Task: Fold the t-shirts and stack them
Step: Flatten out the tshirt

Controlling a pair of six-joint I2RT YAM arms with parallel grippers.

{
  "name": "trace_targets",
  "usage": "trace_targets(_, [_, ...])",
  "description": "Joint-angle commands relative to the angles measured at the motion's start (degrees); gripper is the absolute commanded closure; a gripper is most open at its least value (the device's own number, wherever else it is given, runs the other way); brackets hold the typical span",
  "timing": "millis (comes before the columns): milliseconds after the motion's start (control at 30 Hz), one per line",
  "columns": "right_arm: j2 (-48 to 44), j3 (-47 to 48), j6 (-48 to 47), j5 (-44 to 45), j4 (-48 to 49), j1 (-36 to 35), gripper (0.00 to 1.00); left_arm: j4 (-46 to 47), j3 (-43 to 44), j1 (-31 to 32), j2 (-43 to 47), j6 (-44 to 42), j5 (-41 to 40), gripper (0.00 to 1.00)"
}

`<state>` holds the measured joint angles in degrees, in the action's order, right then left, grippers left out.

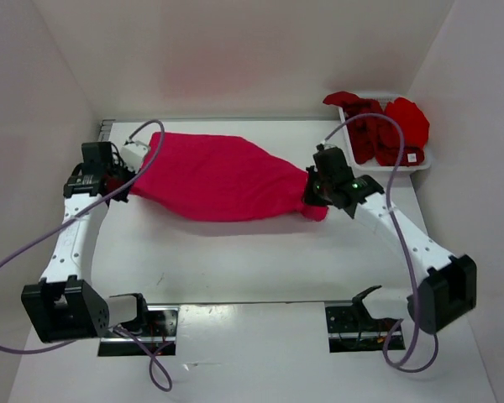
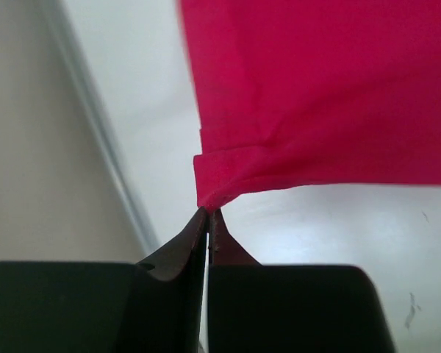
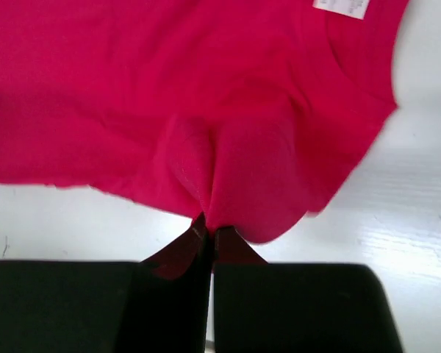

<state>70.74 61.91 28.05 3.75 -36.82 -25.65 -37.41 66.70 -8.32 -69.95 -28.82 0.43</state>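
Note:
A pinkish-crimson t-shirt [image 1: 223,178] hangs stretched between my two grippers over the back of the table. My left gripper [image 1: 123,183] is shut on its hem corner [image 2: 209,198] at the left end. My right gripper [image 1: 312,190] is shut on a pinch of cloth [image 3: 206,198] at the right end, near the collar with its small white tag [image 3: 339,6]. A dark maroon t-shirt [image 1: 365,133] and a bright red t-shirt [image 1: 406,119] lie crumpled in the basket at the back right.
The white mesh basket [image 1: 422,162] stands at the back right corner against the wall. White walls close in the table [image 1: 235,260] on the left, back and right. Both arm bases and their cables sit at the near edge.

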Motion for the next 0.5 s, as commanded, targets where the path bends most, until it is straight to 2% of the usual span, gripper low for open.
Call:
trace_targets(0, [8.03,9.25,-1.5,0.29,7.37,0.24,1.0,5.56,-0.62,1.2,-2.79,3.32,1.95,1.0])
trace_targets(67, [15.53,23.9,-5.28,1.16,7.37,0.25,1.0,7.08,5.69,1.2,-6.67,6.04,1.95,1.0])
trace_targets(100, [22.88,30.14,-6.07,3.52,4.94,0.77,1.0,7.96,15.56,1.2,-10.69,7.36,0.82,1.0])
trace_targets(133, [25.91,43.95,-7.3,5.2,3.52,0.78,1.0,8.66,20.96,1.2,-12.12,9.72,-0.59,1.0])
trace_targets(200, [31.88,57.21,-8.01,10.89,0.36,0.78,1.0,12.61,30.64,-0.12,-13.97,10.45,-1.13,1.0])
trace_targets(233, [32.87,68.32,-8.8,12.84,0.34,0.78,1.0,14.28,37.99,-0.12,-14.5,9.49,-2.96,1.0])
trace_targets(300, [34.46,77.79,-10.29,16.97,-1.41,0.78,1.0,17.79,43.14,-0.12,-14.51,8.96,-2.98,1.0])
trace_targets(333, [36.73,87.67,-11.26,19.86,-4.11,0.78,1.0,17.81,45.17,-0.12,-14.51,8.08,-2.98,1.0])
trace_targets(400, [37.98,95.3,-13.98,21.99,-6.77,0.78,1.0,17.73,47.47,-0.12,-13.99,6.76,-2.36,1.0])
trace_targets(467, [34.21,92.08,-15.04,22.62,-5.28,0.07,1.0,17.2,45.99,-0.12,-11.71,6.24,-0.87,1.0])
